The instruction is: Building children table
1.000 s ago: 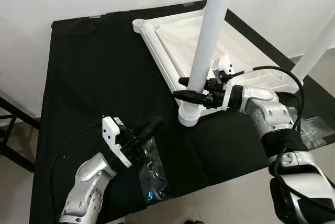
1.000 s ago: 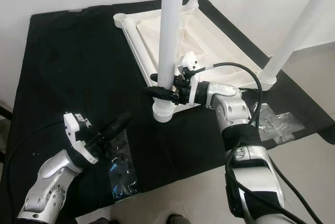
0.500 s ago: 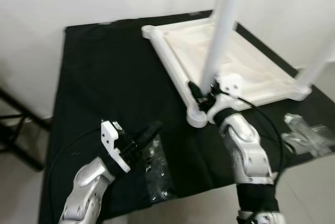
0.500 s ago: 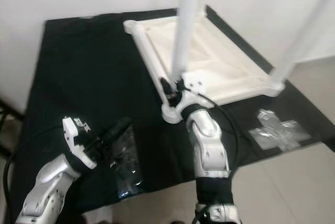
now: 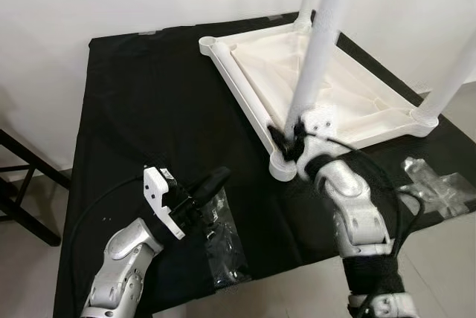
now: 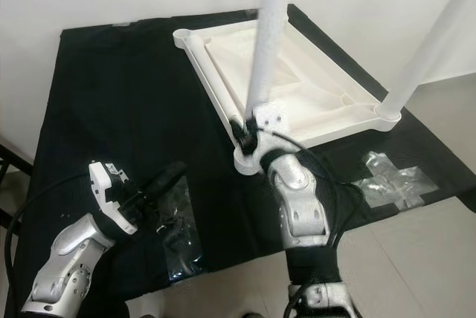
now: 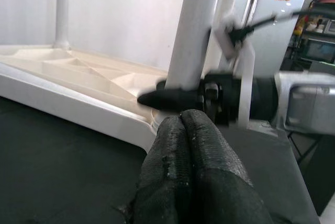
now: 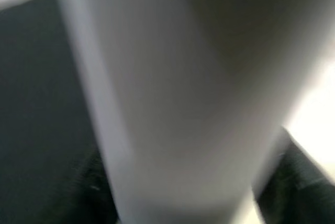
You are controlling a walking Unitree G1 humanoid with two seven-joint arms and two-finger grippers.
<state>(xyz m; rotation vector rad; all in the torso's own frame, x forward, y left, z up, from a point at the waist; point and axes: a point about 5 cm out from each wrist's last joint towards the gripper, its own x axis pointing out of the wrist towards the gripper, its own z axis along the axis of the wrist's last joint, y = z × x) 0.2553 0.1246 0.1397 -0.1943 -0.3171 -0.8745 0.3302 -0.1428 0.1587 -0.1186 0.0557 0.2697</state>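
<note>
Nearest, the left claw (image 5: 216, 179) has its fingers pressed together, the arm angled low over a clear plastic bag (image 5: 223, 247) on the black-draped bench (image 5: 134, 110). Beyond, the right claw (image 5: 291, 134), forearm reaching forward, clamps the white table leg (image 5: 316, 50) just above its corner socket on the overturned tabletop (image 5: 357, 102).

White tabletop (image 5: 349, 102) lies upside down on black cloth; three white legs (image 5: 316, 58) apparently upright in corners
</note>
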